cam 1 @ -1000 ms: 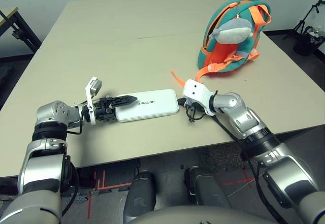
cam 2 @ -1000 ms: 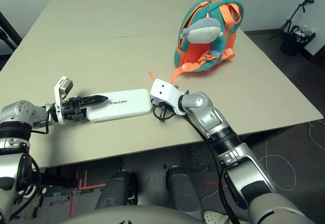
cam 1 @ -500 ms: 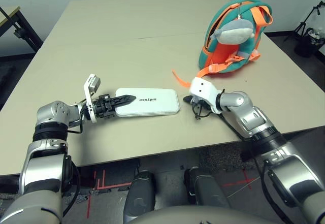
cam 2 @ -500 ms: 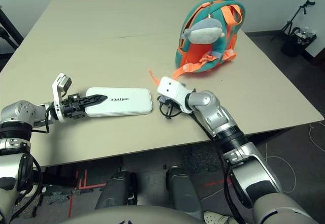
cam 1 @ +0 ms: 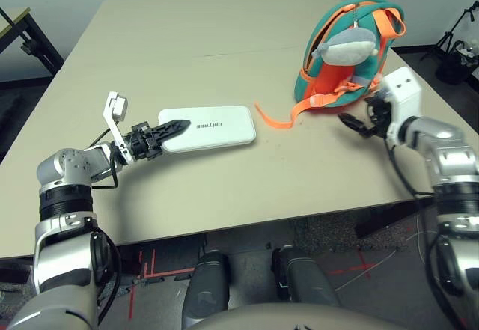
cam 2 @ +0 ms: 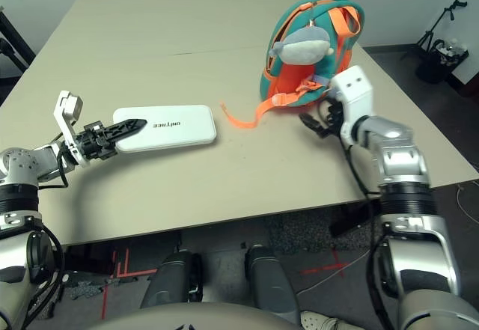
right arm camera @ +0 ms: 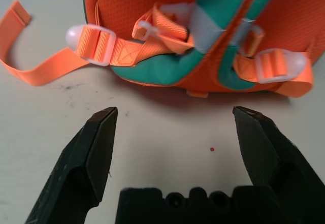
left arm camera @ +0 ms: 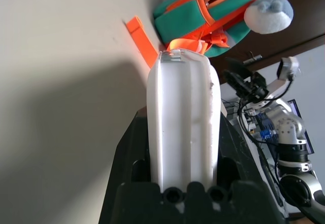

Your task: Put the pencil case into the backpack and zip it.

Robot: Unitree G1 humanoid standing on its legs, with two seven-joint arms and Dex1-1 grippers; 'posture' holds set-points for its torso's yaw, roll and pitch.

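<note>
The white pencil case (cam 1: 208, 126) is held flat just above the table (cam 1: 187, 53) at the left, and my left gripper (cam 1: 171, 129) is shut on its left end. The wrist view shows the pencil case (left arm camera: 182, 117) clamped edge-on between the black fingers (left arm camera: 133, 153). The teal and orange backpack (cam 1: 348, 53) stands upright at the right rear, with the grey plush shark charm (cam 1: 343, 46) hanging on its front. My right gripper (cam 1: 358, 123) hovers open just right of the backpack's base, and the backpack (right arm camera: 203, 36) lies ahead of its spread fingers (right arm camera: 96, 148).
A loose orange strap (cam 1: 273, 117) trails from the backpack onto the table between the two grippers. The table's right edge (cam 1: 441, 98) runs close behind my right forearm. Dark stands and gear (cam 1: 458, 49) sit on the floor at the far right.
My left gripper has carried the pencil case up and to the left. My right arm has swung away from the case to the backpack's right side.
</note>
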